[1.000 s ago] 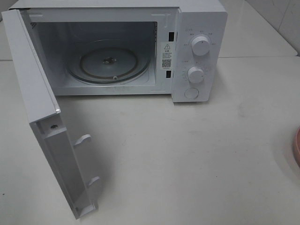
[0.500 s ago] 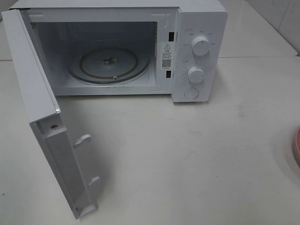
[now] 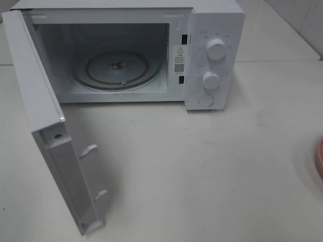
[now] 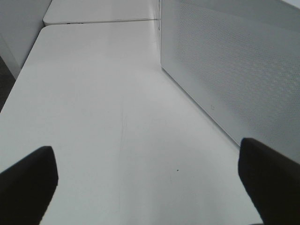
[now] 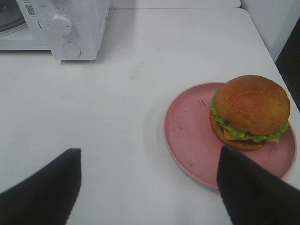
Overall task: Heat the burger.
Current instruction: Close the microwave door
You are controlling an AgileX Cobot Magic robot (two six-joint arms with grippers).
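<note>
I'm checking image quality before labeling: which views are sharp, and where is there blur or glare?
Exterior high: sharp, soft glare on the table. Left wrist: left tool fingers blurred dark, microwave door mesh crisp. Right wrist: burger in focus, bun glossy; right tool fingers blurred.

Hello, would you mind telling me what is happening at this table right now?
The microwave stands with its door swung wide open and only the glass turntable inside. The burger sits on a pink plate off to the right, untouched. The right gripper hangs open above the table near the plate, holding nothing. The left gripper is open beside the door, also empty.
</note>
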